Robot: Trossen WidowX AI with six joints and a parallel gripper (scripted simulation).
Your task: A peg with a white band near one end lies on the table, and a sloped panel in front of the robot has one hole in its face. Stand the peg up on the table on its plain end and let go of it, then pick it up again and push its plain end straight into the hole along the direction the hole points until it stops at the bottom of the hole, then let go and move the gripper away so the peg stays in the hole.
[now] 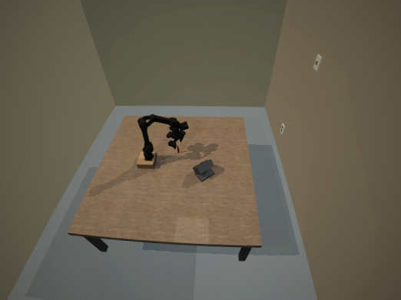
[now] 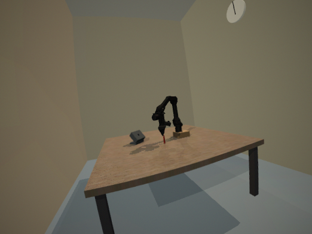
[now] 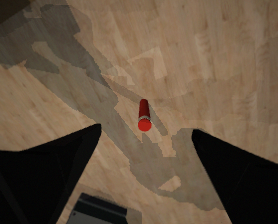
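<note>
The red peg (image 1: pixel 177 149) (image 2: pixel 164 139) (image 3: pixel 144 110) stands upright on the table (image 1: pixel 154 202) (image 2: pixel 179 157). In the wrist view its pale band shows just below its flat red top end. My gripper (image 1: pixel 178 144) (image 2: pixel 163 134) (image 3: pixel 146 130) is open and empty, pointing down just above the peg. In the wrist view the peg's top shows between the two wide-apart fingertips, nearer the left one. The dark grey sloped panel (image 1: pixel 203 166) (image 2: pixel 135 137) (image 3: pixel 95 214) stands apart from the peg. Its hole (image 2: pixel 138 134) shows as a dark spot in the exterior view.
The arm's wooden base block (image 1: pixel 146 164) (image 2: pixel 181 134) stands behind the peg, as seen in the exterior view. The panel is the nearest obstacle and shows at the wrist view's lower edge. Shadows of the arm and gripper fall across the table around the peg.
</note>
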